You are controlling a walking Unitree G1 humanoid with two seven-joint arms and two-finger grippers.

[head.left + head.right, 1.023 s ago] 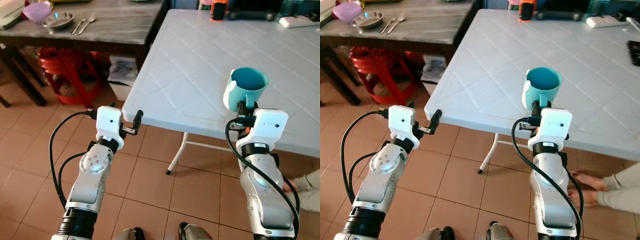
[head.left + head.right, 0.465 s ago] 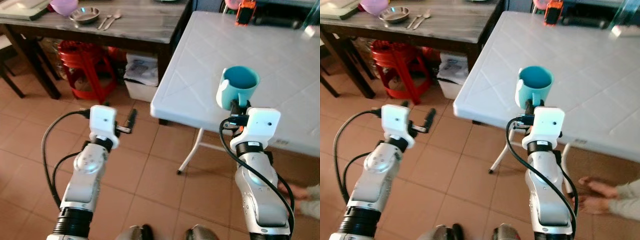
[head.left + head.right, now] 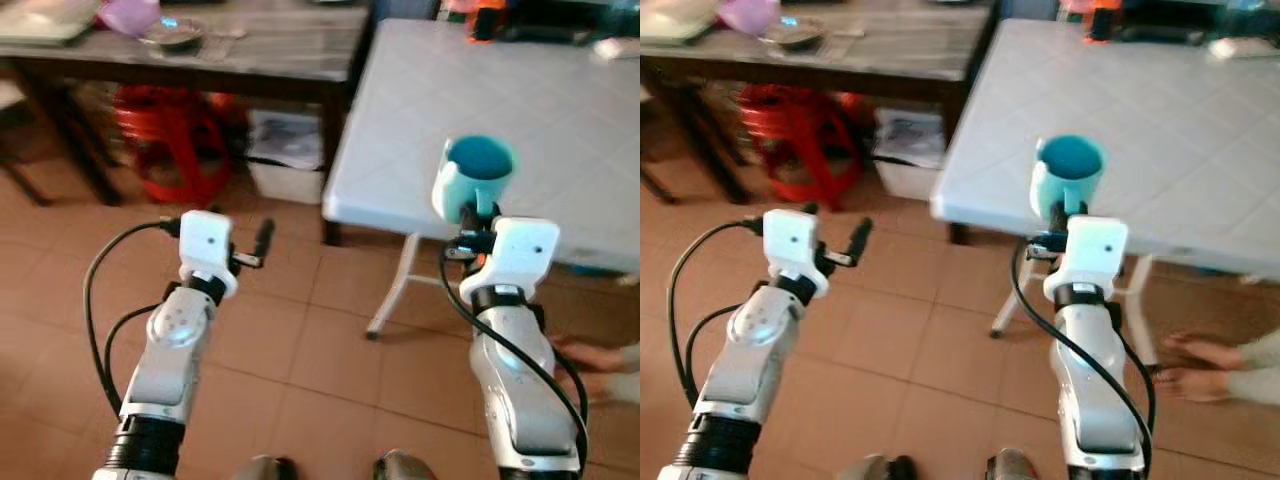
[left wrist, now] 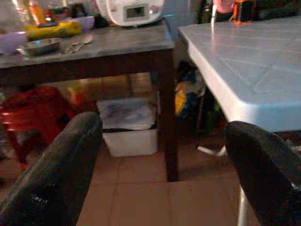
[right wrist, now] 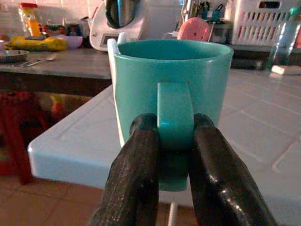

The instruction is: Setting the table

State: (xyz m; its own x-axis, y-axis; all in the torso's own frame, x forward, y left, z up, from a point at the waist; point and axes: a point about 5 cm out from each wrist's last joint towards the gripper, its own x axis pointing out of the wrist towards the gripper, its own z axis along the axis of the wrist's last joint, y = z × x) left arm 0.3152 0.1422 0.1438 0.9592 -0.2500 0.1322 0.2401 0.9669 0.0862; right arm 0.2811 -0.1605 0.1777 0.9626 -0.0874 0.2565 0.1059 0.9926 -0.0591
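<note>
A teal mug (image 3: 476, 172) stands upright in my right gripper (image 3: 470, 216), which is shut on its handle (image 5: 174, 110). It hangs at the near edge of the pale plastic table (image 3: 570, 110), above the surface. My left gripper (image 3: 262, 240) is open and holds nothing; it hovers over the tiled floor, left of the table's corner. In the left wrist view its two black fingers (image 4: 56, 174) frame the gap between the two tables. A steel bowl (image 3: 172, 35) and spoons (image 4: 77, 44) lie on the dark wooden table (image 3: 280, 45) at the back left.
A red stool (image 3: 165, 135) and a white box (image 3: 285, 165) sit under the dark table. A purple bowl (image 3: 130, 14) is beside the steel one. A person's bare feet (image 3: 1200, 352) rest on the floor at the right, near the table's leg (image 3: 395, 290).
The whole view has shifted and blurred, so the camera has moved; the white table's near corner now sits farther right. The mug stays in my right gripper; the left stays open.
</note>
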